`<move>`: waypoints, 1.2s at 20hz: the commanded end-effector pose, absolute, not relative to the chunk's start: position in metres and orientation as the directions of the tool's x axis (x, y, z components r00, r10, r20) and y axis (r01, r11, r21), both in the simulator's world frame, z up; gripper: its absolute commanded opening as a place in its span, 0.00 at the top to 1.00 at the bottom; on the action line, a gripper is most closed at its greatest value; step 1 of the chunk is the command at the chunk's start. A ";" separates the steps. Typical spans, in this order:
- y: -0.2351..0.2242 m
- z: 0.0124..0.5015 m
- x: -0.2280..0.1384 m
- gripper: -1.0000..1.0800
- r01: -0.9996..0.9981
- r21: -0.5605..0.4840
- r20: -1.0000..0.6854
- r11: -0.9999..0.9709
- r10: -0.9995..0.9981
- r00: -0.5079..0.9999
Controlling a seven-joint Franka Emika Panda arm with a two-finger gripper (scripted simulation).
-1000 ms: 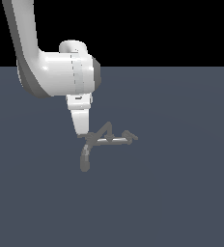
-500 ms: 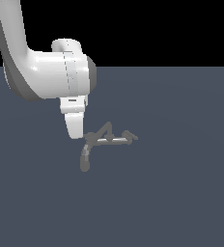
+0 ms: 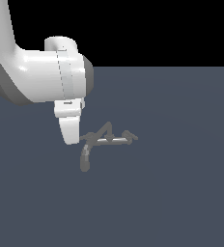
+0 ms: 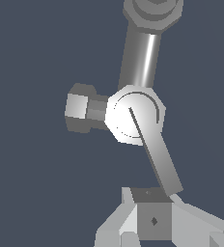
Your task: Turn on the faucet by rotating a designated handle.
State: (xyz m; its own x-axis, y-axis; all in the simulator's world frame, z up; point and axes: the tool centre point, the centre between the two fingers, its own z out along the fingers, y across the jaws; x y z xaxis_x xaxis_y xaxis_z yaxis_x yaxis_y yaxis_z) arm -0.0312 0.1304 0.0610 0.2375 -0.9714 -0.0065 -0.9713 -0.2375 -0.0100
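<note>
Exterior view, largest first. Robot arm [image 3: 41, 82]: white, looming above the faucet, wrist angled down to reach it. Gripper [image 3: 71, 134]: at the faucet's spout end, apparently touching; whether spread or pressed together cannot be told. Faucet [image 3: 104, 139]: small, grey, on dark floor [image 3: 181, 193]. Handle [image 4: 157, 157]: flat lever off the hub, tip at the gripper body, likely positioned for pushing.

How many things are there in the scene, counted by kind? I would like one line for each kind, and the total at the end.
Robot arm with gripper: 1
Faucet, grey metal, with its prongs and the handle: 1
Total: 2
</note>
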 end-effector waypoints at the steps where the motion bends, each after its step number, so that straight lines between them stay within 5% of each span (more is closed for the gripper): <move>1: 0.116 0.061 -0.041 1.00 -0.976 -0.001 0.000 -0.220 -0.976 0.220; 13: 0.084 0.061 -0.059 1.00 -0.975 0.000 0.000 -0.221 -0.975 0.221; 15: 0.114 0.060 -0.062 1.00 -0.964 -0.003 -0.011 -0.267 -0.964 0.267; 24: 0.053 0.061 -0.047 1.00 -0.975 0.000 -0.001 -0.223 -0.975 0.223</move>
State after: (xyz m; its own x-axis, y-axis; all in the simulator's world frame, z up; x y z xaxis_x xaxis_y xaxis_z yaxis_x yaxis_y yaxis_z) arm -0.0610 0.1067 0.0611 0.3099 -0.9506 -0.0198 -0.9507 -0.3100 0.0038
